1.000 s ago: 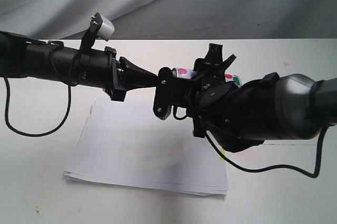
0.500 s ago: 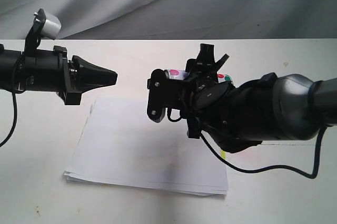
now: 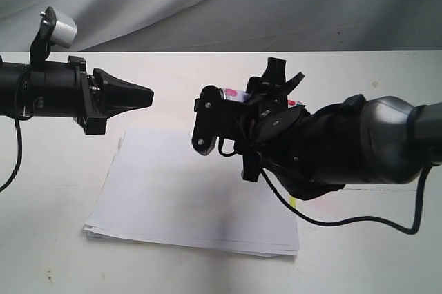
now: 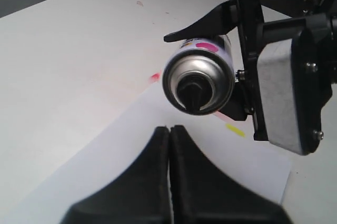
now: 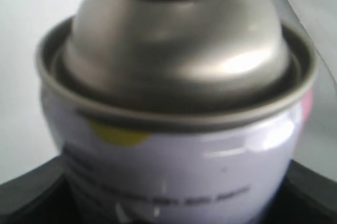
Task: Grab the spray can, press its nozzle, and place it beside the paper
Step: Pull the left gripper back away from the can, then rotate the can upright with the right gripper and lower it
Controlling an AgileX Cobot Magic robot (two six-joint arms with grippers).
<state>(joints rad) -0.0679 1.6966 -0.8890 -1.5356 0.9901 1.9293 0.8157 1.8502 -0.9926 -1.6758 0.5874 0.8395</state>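
Observation:
My right gripper (image 3: pixel 238 99) is shut on the spray can (image 3: pixel 232 94), holding it sideways in the air above the far edge of the paper (image 3: pixel 186 197). In the left wrist view the can (image 4: pixel 210 58) faces the camera end-on, its black nozzle (image 4: pixel 192 90) in the middle of the silver rim. The right wrist view is filled by the can (image 5: pixel 179 150), silver dome and white label; the nozzle is out of its frame. My left gripper (image 3: pixel 146 94) is shut and empty, a hand's width left of the nozzle, its fingertips (image 4: pixel 162 133) pointing at it.
The paper's small yellow tab (image 4: pixel 235 130) lies under the can, with a red mark (image 4: pixel 154 77) on the white table (image 3: pixel 62 239) beside the sheet. A grey cloth backdrop (image 3: pixel 276 4) hangs behind the table. A black cable (image 3: pixel 345 219) sags below the right arm.
My left gripper has pulled back to the left, away from the can's nozzle, and then held still. The right gripper with the can has barely shifted.

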